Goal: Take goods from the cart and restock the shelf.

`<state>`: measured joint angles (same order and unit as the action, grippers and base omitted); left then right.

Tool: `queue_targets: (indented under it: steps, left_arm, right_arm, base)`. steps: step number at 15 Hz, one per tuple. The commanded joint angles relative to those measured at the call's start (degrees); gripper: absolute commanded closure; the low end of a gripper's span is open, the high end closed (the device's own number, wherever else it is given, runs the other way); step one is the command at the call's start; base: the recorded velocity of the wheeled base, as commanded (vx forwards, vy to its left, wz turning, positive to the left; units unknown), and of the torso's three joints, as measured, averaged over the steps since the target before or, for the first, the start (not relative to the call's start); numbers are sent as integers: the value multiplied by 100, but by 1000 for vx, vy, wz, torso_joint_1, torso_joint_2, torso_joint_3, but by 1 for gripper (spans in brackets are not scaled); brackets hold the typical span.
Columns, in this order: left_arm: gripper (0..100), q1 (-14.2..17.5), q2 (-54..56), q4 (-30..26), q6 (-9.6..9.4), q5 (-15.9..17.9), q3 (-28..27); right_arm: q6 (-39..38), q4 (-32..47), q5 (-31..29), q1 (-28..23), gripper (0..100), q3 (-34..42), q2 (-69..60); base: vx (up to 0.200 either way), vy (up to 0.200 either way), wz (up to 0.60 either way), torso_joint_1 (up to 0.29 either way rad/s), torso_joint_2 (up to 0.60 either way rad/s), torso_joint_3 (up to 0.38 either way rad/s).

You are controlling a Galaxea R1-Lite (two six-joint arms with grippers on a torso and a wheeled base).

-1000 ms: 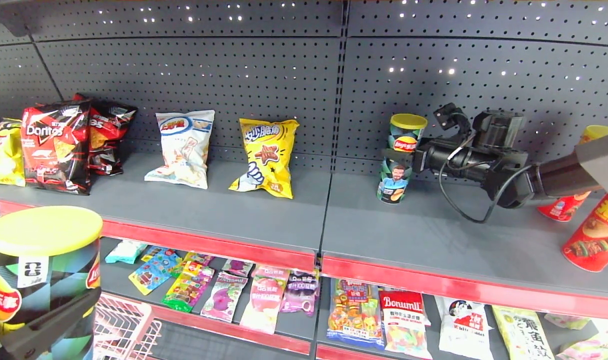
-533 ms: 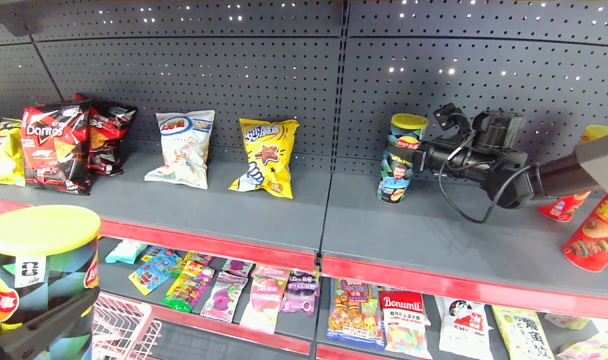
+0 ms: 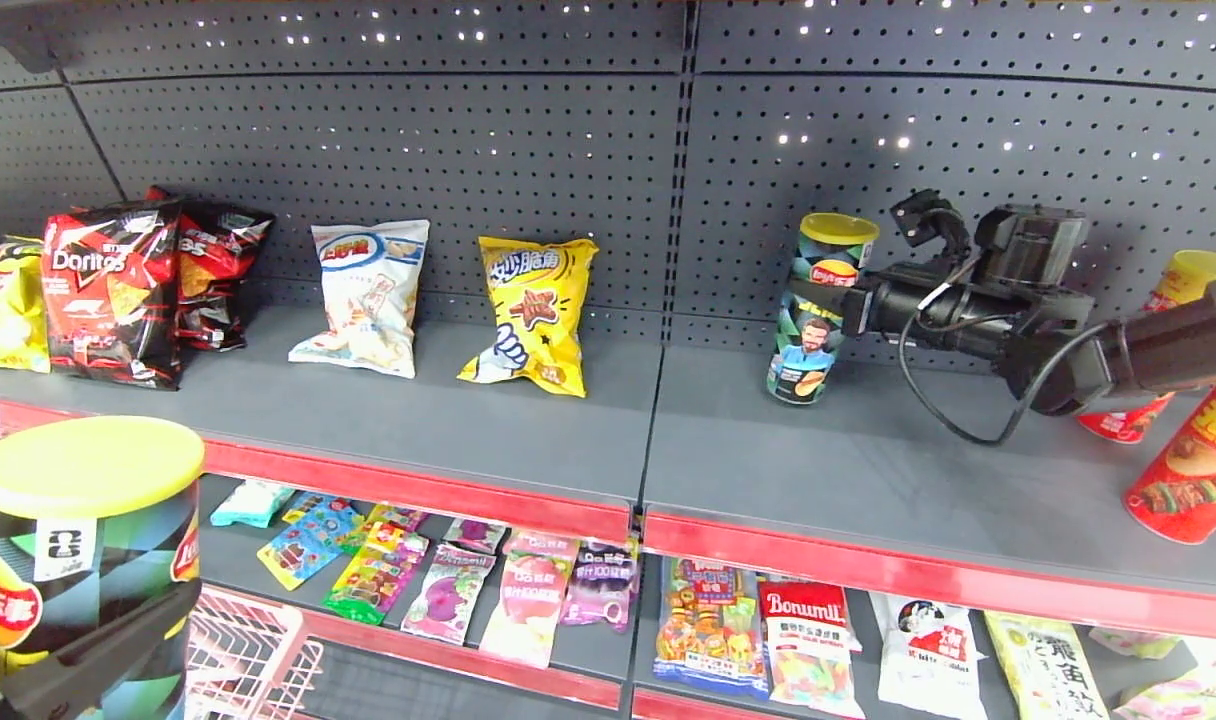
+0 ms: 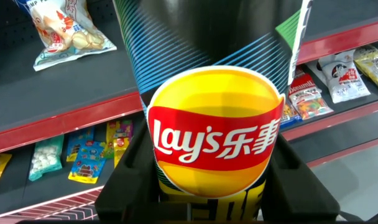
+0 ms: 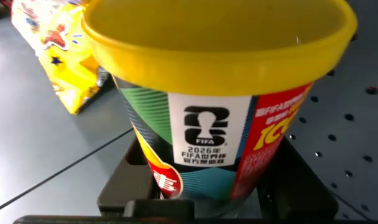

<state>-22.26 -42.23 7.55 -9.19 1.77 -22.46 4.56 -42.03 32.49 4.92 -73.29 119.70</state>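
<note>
Two yellow-lidded chip canisters are held, one in each claw. The left claw (image 4: 214, 190) is pinched on the first canister (image 3: 83, 540), its dark fingers (image 4: 127, 186) pressed against the wall on both sides. This canister is carried upright low at the robot's left, in front of the shelf's red edge and just above the pink wire cart (image 3: 253, 655). The right claw (image 3: 820, 303) is clamped round the middle of the second canister (image 3: 806, 362), which is kept over the right-hand panel of the upper grey shelf (image 3: 868, 480), close to the pegboard back wall (image 3: 468, 150) and tilted slightly. Whether its base touches the shelf cannot be told. On the left-hand panel a yellow bag (image 3: 533, 315) and a white bag (image 3: 368, 295) are leaned against the pegboard, with black-and-red chip bags (image 3: 118, 290) farther left. Red canisters (image 3: 1193, 470) are seen at the far right of the same shelf, beyond the right arm. Flat candy packets (image 3: 528, 595) are laid out on the lower shelf (image 3: 228, 560).
</note>
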Motion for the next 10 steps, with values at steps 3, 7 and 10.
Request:
queue_targets:
  steps: [3,7,10]
  left_arm:
    - [100,2,13,1,5,8,66]
    - [100,-6,-5,1,5,17,83]
    - [100,-6,-40,1,23,17,83]
  right_arm:
    - [-8,-15,82,8,100,843,-825]
    - [10,-15,47,105,100,1432,-1291]
    - [-16,-24,-14,325,100,1757,-1564]
  base:
    - [0,0,0,0,0,0]
    - [0,0,0,0,0,0]
    - [0,0,0,0,0,0]
